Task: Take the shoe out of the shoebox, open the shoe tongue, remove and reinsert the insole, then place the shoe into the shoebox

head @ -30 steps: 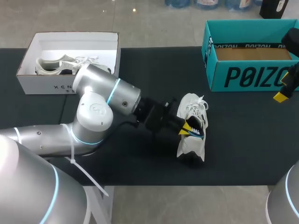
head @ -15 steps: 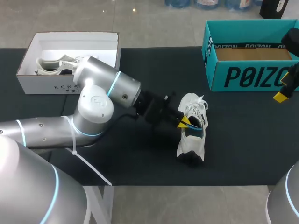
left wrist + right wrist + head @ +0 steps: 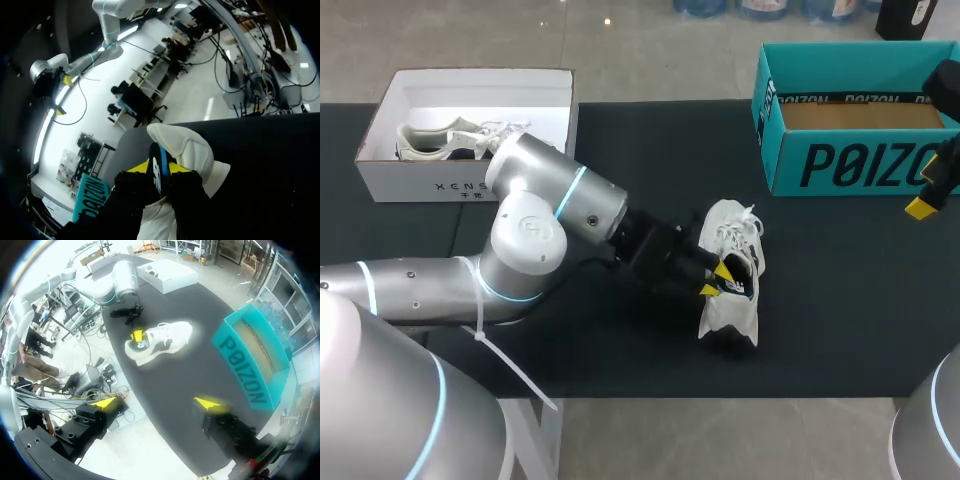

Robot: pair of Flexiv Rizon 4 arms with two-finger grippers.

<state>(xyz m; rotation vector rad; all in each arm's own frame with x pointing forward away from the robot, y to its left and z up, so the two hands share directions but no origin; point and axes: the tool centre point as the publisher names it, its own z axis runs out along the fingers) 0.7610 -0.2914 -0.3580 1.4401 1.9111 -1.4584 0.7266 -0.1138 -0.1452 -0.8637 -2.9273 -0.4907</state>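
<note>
Insole (image 3: pixel 159 165), pinched edge-on by left gripper (image 3: pixel 718 280) at centre-right of head view, stands in white shoe (image 3: pixel 730 312); sliding it lengthwise should avoid dragging the shoe.

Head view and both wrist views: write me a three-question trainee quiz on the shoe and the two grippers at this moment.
1. True or false: the white shoe lies inside the teal box.
2. What is pinched between the fingers of the left gripper? A) the laces B) the insole C) a box flap
3. Fill in: the right gripper, with nothing between its fingers, is ____.

Key
1. False: the shoe lies on the table, apart from the teal box.
2. B
3. open
</note>
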